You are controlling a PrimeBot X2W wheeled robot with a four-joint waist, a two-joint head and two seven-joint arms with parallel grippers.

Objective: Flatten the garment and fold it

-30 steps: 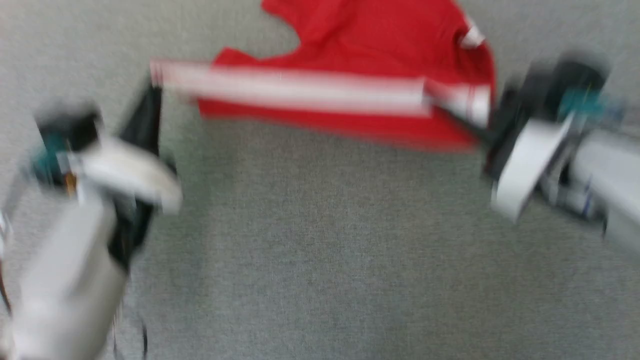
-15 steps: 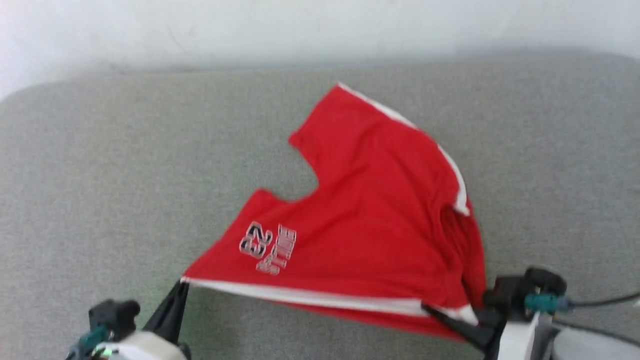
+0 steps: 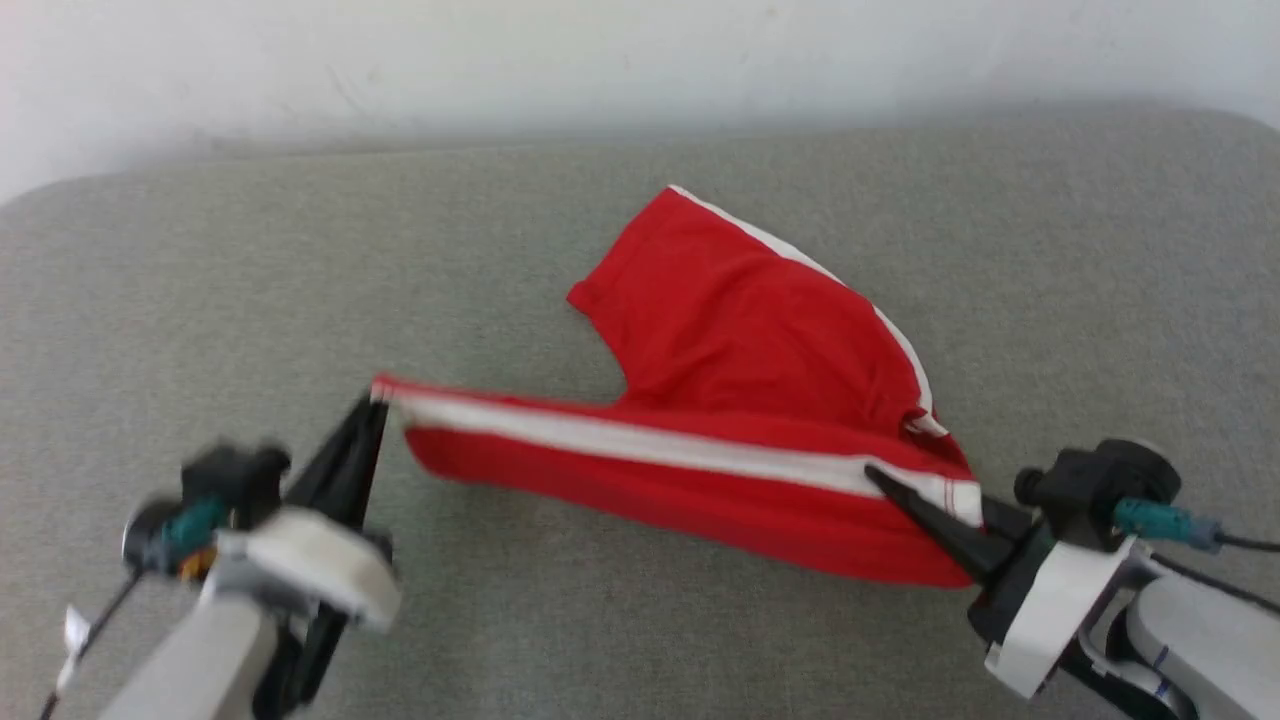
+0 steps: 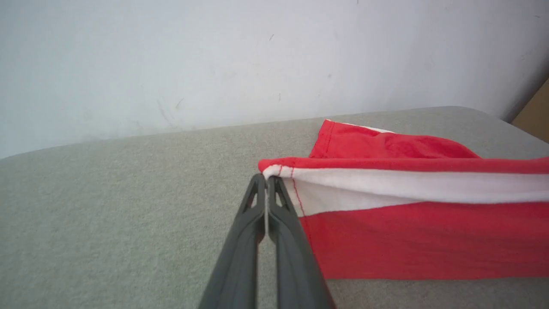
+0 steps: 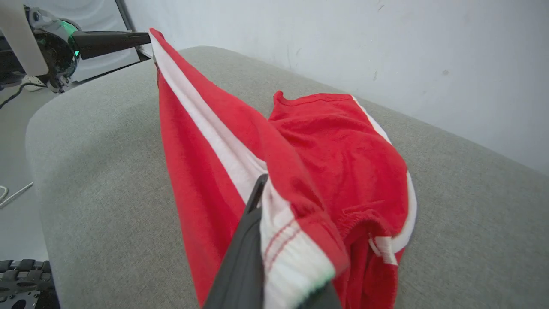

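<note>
The red shorts (image 3: 740, 340) with a white side stripe hang stretched between my two grippers above the grey padded table (image 3: 640, 620). My left gripper (image 3: 375, 400) is shut on the hem corner at the stripe's left end, seen close in the left wrist view (image 4: 268, 180). At the stripe's other end my right gripper (image 3: 880, 480) is shut on the white waistband corner. In the right wrist view the waistband (image 5: 291, 253) drapes over its fingers (image 5: 253, 206). The far leg (image 3: 700, 260) lies on the table. The printed logo is hidden.
A white wall (image 3: 640, 60) runs along the table's far edge. The table's rounded corners show at the far left (image 3: 40, 200) and far right (image 3: 1240, 125). A cable (image 3: 1240, 540) trails from my right wrist. Bare grey surface lies in front of the shorts.
The striped edge has been lifted and carried away from me, folding over so the logo side now faces down. The head camera shifted between the earlier frames.
</note>
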